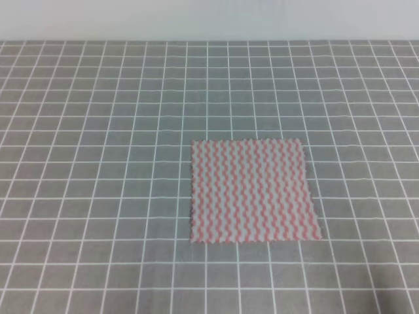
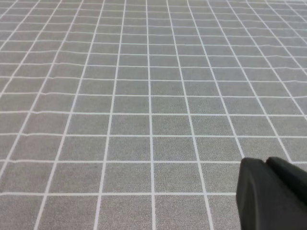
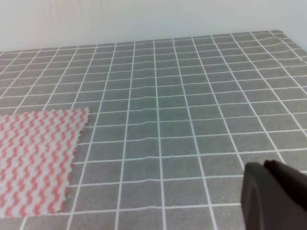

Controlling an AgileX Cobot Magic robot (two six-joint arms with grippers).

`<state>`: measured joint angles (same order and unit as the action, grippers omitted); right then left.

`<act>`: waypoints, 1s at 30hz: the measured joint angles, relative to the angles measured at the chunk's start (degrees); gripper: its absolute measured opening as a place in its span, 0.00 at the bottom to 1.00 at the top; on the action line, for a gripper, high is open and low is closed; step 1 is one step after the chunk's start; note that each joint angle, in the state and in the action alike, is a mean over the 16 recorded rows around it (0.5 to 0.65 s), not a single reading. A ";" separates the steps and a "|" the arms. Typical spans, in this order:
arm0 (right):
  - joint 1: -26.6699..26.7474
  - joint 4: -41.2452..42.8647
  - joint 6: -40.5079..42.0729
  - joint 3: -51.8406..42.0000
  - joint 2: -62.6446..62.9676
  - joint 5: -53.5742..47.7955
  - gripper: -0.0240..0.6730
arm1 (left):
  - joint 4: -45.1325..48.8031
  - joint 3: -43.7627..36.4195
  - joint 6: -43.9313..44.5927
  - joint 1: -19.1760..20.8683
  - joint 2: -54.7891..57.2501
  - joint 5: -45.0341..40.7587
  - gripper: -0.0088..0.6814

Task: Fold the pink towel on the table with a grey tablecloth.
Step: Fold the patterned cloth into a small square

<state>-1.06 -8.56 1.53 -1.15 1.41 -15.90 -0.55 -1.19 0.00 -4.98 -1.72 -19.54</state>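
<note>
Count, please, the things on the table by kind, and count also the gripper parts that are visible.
Pink towel: 1
Table with a grey tablecloth: 1
Black gripper parts: 2, left gripper and right gripper, each seen only in its own wrist view
Total: 4

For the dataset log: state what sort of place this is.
Probably a lab or robot test bench, not a home. The table with a grey tablecloth carries a regular white measuring-style grid, a plain pale wall stands behind it, and only the pink towel lies flat on it.
</note>
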 joint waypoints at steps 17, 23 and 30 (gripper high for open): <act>0.01 -20.93 -0.05 -0.42 0.51 0.31 0.01 | -10.37 -0.18 -11.27 0.01 -0.26 3.22 0.01; 0.01 -43.46 -0.06 -0.31 0.38 0.52 0.01 | -23.53 -0.09 -22.00 0.00 -0.13 6.04 0.01; 0.00 -58.83 0.00 -0.10 0.00 1.04 0.01 | -33.76 0.00 -28.86 0.00 0.13 8.41 0.01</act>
<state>-1.06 -67.39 1.52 -1.26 1.41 -14.86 -34.31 -1.19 -28.86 -4.98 -1.60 -11.13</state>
